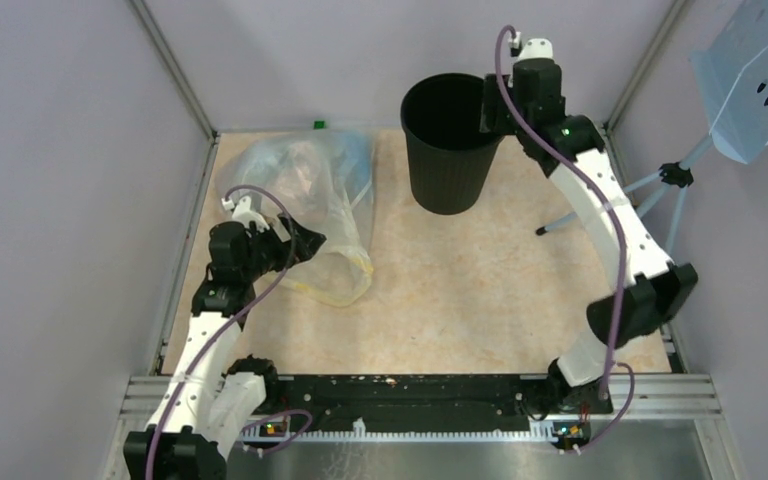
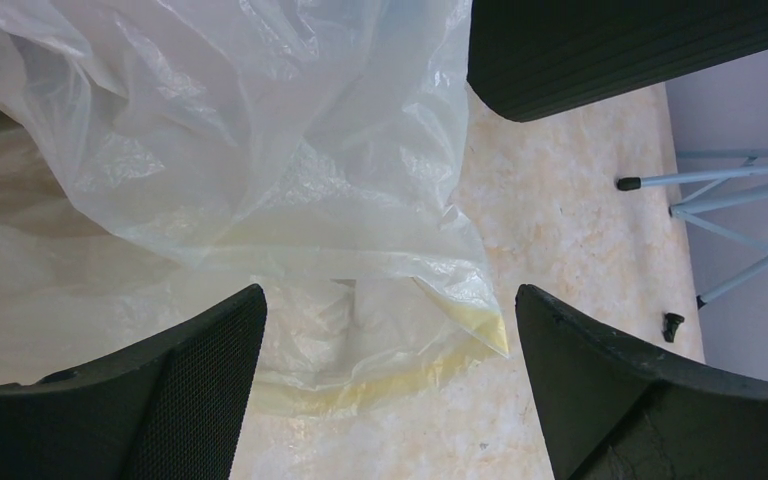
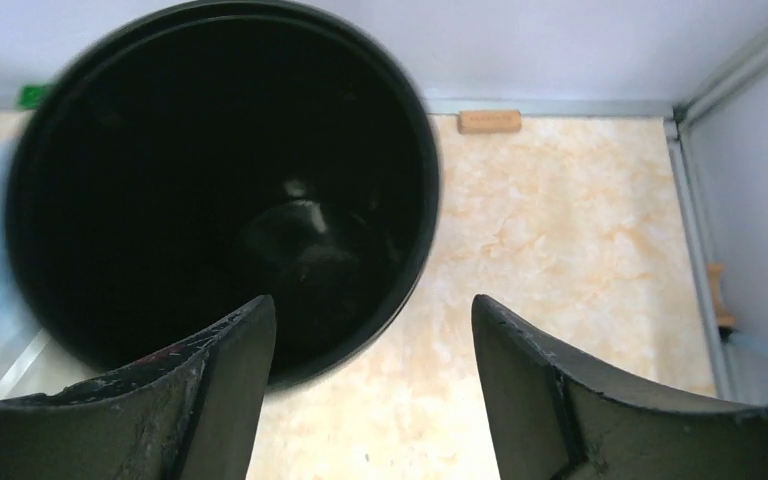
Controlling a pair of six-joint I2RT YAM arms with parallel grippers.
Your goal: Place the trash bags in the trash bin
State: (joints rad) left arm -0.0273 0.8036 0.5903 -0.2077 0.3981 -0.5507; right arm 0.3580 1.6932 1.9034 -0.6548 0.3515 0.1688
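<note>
Right pincer (image 3: pixel 372 305): jaws apart, empty, over bin (image 1: pixel 450 180) rim at 12 o'clock, arm stretched far | left pincer (image 2: pixel 390 292): wide, empty, elbow bent, over bag (image 1: pixel 320 200) at 10 o'clock

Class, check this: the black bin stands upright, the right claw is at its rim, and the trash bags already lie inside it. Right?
No. The trash bags lie on the table left of the trash bin, not inside it, as the top external view shows. The bin is upright, with the right claw at its rim.
</note>
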